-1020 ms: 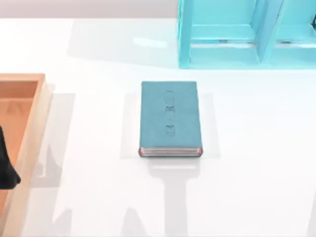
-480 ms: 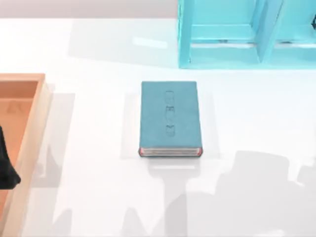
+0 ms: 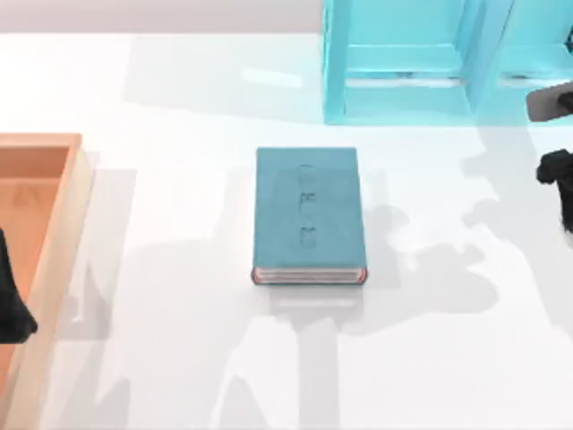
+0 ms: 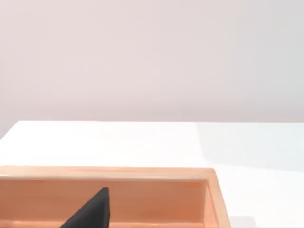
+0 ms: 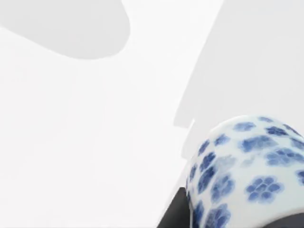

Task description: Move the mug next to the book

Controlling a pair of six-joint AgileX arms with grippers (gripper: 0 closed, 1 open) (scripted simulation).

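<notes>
The teal-blue book (image 3: 309, 215) lies flat at the middle of the table, pale page edges toward the front. In the right wrist view the white mug (image 5: 247, 171) with dark blue spots sits close to the camera, above the white table, between dark fingers (image 5: 172, 214). My right gripper (image 3: 557, 175) is at the right edge of the top view, well to the right of the book, shut on the mug. My left gripper (image 3: 9, 305) is parked at the far left over the wooden tray.
A wooden tray (image 3: 63, 224) stands along the left edge; its rim (image 4: 142, 173) also shows in the left wrist view. A light-blue shelf unit (image 3: 403, 98) stands at the back right. The right arm's shadow falls on the table right of the book.
My right arm has come into the top view from the right edge, and its shadow has spread across the table toward the book. The left arm and the book have not moved.
</notes>
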